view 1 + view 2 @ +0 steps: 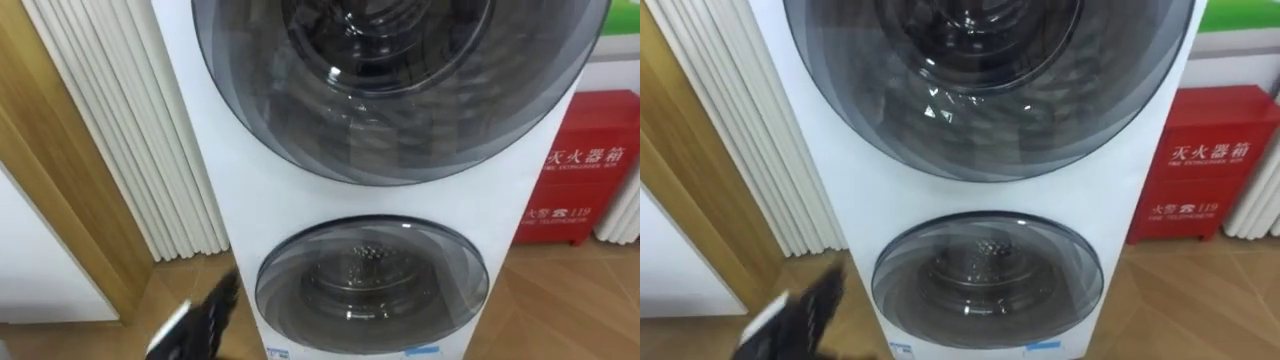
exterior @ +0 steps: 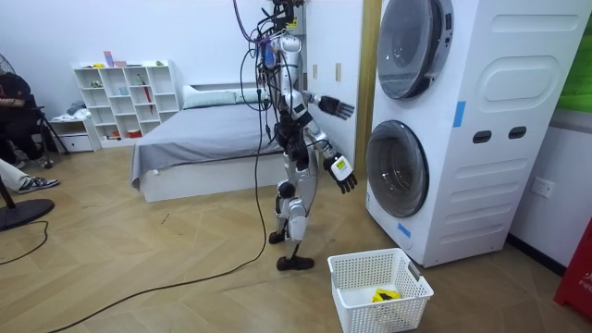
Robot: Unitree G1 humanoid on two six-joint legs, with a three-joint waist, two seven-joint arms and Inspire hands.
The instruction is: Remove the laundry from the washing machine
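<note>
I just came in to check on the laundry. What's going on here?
The robot stands facing the stacked washing machine, both round doors shut. Its right hand is open, low in front of the lower door; its left hand is raised, open. Neither holds clothes. A white basket waits on the floor nearby.

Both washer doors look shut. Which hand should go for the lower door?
Probably the right. The right hand hangs open in front of the lower door, while the left hand is held higher, about level with the gap between the doors.
</note>
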